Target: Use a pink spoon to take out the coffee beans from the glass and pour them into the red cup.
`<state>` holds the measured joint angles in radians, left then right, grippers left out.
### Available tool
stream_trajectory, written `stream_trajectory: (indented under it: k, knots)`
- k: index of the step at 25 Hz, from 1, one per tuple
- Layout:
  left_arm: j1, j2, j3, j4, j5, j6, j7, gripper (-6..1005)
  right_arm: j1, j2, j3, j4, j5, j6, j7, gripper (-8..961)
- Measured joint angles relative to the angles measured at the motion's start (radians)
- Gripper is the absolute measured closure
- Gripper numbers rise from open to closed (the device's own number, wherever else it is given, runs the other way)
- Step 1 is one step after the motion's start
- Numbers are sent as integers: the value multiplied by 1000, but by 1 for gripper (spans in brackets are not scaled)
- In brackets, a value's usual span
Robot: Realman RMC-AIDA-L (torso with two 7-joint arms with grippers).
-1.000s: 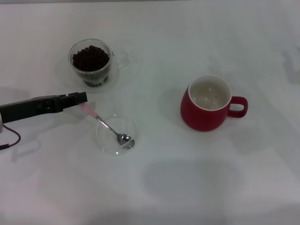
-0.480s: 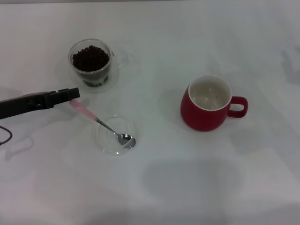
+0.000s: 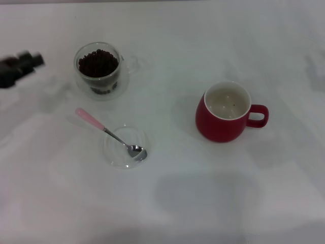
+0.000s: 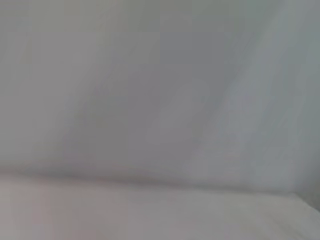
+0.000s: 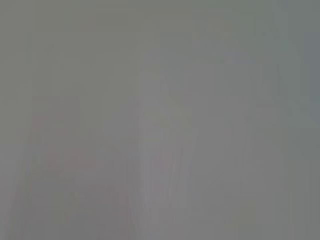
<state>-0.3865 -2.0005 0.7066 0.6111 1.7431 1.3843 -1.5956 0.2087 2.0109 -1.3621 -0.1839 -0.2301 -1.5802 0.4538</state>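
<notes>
The pink spoon (image 3: pixel 96 124) lies free on the white table, its pale-pink handle pointing to the far left and its shiny bowl (image 3: pixel 136 151) resting in a shallow clear dish (image 3: pixel 116 152). The glass (image 3: pixel 98 69) holds the dark coffee beans (image 3: pixel 97 63) and stands at the far left. The red cup (image 3: pixel 225 113) stands to the right, handle pointing right, its white inside almost bare. My left gripper (image 3: pixel 33 60) shows as a dark blur at the left edge, left of the glass and well away from the spoon. The right gripper is out of view.
The white table (image 3: pixel 177 203) spreads around everything. The shallow clear dish sits between the glass and the table's near side. Both wrist views show only plain pale surface.
My left gripper has pulled away from the spoon's handle, moving left and toward the far side. The spoon stays lying with its bowl in the dish.
</notes>
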Motion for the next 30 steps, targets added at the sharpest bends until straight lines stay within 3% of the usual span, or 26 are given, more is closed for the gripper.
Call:
stream_trajectory:
  k: [3, 7, 12, 20, 26, 30]
  knots:
    - [31, -32, -87, -3, -118, 12, 219, 554, -4, 1, 0, 1, 2, -26, 3, 503]
    - [78, -70, -135, -20, -297, 14, 473, 555, -9, 1, 3, 2, 3, -60, 4, 503]
    - [98, -69, -138, -135, -535, 14, 700, 554, -7, 2, 8, 2, 4, -86, 3, 503]
    - [100, -71, -139, -234, -706, 8, 975, 554, 30, 1, 12, -2, 67, -54, -26, 503]
    - [50, -71, -139, -332, -875, -3, 1164, 555, 65, -4, 32, -3, 133, -45, -54, 503]
    - [22, -74, -139, -362, -895, -14, 1218, 555, 83, -5, 62, -4, 135, -12, -80, 503]
